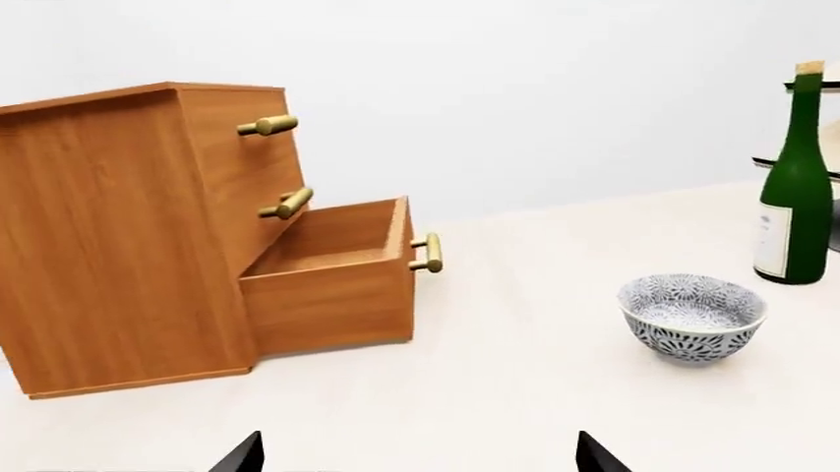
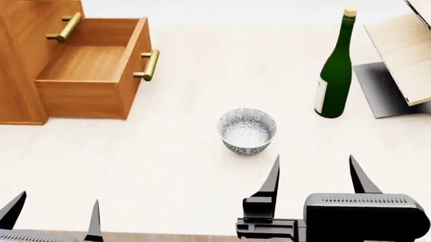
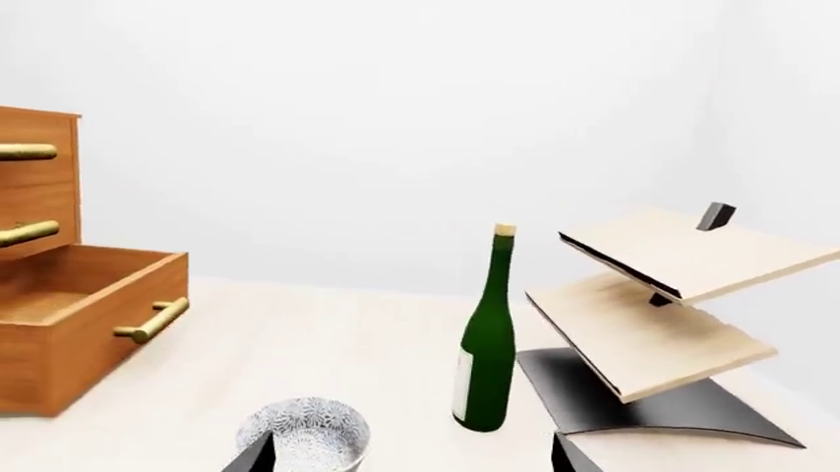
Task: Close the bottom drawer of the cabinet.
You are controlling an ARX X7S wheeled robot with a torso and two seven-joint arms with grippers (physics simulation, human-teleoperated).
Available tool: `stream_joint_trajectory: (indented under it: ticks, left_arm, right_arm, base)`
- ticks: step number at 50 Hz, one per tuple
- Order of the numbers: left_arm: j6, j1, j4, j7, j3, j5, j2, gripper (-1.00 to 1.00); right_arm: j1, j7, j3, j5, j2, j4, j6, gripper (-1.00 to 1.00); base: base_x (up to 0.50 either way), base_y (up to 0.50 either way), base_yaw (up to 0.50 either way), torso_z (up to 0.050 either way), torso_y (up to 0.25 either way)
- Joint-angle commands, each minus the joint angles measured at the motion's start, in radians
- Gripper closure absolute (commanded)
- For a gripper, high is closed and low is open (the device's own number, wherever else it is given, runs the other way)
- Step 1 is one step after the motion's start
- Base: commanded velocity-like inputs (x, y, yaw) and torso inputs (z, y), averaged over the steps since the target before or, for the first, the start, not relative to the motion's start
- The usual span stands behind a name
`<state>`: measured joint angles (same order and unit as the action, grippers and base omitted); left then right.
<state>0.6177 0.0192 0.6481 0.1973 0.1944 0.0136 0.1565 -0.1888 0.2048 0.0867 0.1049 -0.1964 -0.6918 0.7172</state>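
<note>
Far left on the bench (image 2: 168, 166): cabinet (image 2: 20, 60), bottom drawer (image 2: 91, 75) pulled fully out, empty. Left tool (image 2: 52, 217) spread apart, empty, well short. Best pressed squarely against the brass handle (image 2: 149, 64), pushing straight in, clear of the bowl (image 2: 247, 130).

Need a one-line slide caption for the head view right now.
Bottom drawer of the cabinet stands open; both grippers, left and right, hover open, only the right near the bowl.

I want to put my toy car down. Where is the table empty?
Bare table lies between the bowl and the open bottom drawer, and in front of the bowl near the right gripper. It is crowded at right, where the bottle stands beside the wooden rack.
</note>
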Motion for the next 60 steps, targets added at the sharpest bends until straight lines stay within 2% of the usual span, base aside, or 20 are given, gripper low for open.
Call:
stream_joint_trajectory:
  ticks: [1, 60]
  left_arm:
    - [-0.013, 0.002, 0.002, -0.018, -0.023, 0.008, -0.013, -1.0]
    - [-0.023, 0.007, -0.018, 0.023, 0.005, 0.043, 0.02, -1.0]
  right_arm:
    - [-0.008, -0.023, -0.009, -0.009, 0.01, 0.002, 0.008, -1.0]
    - [0.004, -0.003, -0.031, 0.056, -0.011, -0.014, -0.011, -1.0]
  base:
    - [0.0, 0.5, 0.0, 0.0, 0.0]
    - [0.0, 0.5, 0.0, 0.0, 0.0]
